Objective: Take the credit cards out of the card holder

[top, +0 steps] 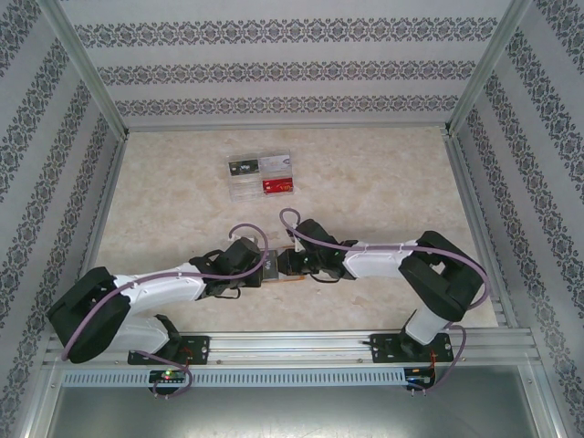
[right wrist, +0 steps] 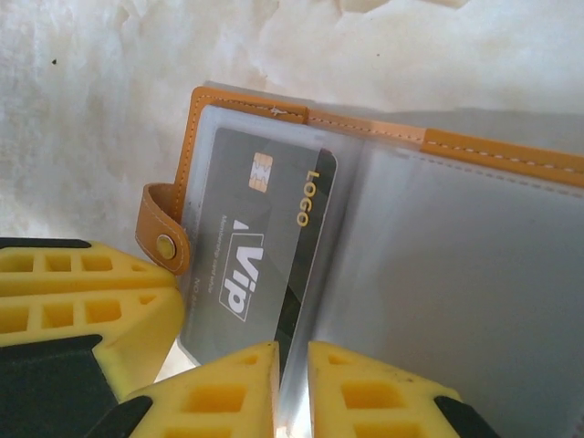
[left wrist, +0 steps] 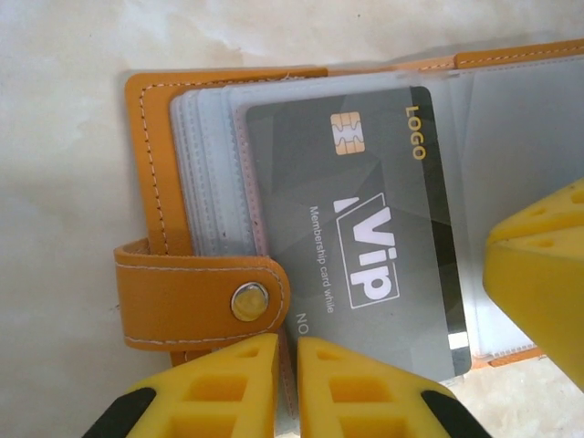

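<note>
Orange holder, open; left gripper, right gripper slightly open at its sleeves (card not yet out); next: draw card clear.

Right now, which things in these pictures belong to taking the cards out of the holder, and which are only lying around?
Belong to the job:
orange card holder, lying open
grey VIP card in its clear sleeve
left gripper and right gripper, both slightly open at the holder's edge
cards laid farther back, probably already out

Only there:
marbled tabletop
patterned walls
</note>
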`<action>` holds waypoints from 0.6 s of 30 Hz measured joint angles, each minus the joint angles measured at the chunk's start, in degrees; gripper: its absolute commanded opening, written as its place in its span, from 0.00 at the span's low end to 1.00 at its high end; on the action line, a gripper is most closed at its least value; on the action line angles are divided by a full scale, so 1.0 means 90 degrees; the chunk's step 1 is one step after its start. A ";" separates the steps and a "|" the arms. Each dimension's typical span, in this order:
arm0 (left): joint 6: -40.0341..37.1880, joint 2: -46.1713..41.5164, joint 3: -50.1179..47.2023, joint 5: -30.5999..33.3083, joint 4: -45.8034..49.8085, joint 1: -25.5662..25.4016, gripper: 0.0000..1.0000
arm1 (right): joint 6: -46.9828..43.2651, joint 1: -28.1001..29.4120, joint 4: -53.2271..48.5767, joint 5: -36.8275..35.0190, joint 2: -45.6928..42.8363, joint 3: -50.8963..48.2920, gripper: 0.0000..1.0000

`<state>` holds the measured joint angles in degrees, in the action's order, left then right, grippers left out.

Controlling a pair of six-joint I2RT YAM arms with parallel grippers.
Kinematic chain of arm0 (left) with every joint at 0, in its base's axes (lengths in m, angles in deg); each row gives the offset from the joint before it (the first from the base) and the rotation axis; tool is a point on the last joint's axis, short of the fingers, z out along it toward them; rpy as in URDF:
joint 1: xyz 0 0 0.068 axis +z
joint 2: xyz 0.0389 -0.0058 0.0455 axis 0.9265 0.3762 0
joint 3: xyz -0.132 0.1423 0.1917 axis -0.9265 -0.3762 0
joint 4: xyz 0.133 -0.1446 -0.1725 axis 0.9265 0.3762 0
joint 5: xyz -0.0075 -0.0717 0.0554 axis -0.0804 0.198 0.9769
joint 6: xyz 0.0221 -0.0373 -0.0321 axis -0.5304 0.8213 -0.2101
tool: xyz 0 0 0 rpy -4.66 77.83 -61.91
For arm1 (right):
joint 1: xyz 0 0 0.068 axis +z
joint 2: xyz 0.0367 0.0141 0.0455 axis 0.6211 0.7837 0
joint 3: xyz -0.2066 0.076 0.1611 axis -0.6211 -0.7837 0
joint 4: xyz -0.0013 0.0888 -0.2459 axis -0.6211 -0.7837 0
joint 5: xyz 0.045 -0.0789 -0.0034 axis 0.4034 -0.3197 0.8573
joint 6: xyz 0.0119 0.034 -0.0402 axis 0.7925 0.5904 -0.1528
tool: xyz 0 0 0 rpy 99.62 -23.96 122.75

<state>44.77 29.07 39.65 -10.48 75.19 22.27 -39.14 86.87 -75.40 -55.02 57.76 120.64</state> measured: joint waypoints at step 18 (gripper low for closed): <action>0.0034 0.0034 -0.0029 0.0000 -0.0143 0.0000 0.06 | 0.0223 -0.0124 0.0262 0.0199 0.0321 0.0068 0.00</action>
<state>45.07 29.38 39.39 -10.48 73.90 22.27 -37.13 85.75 -73.04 -53.23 60.65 121.25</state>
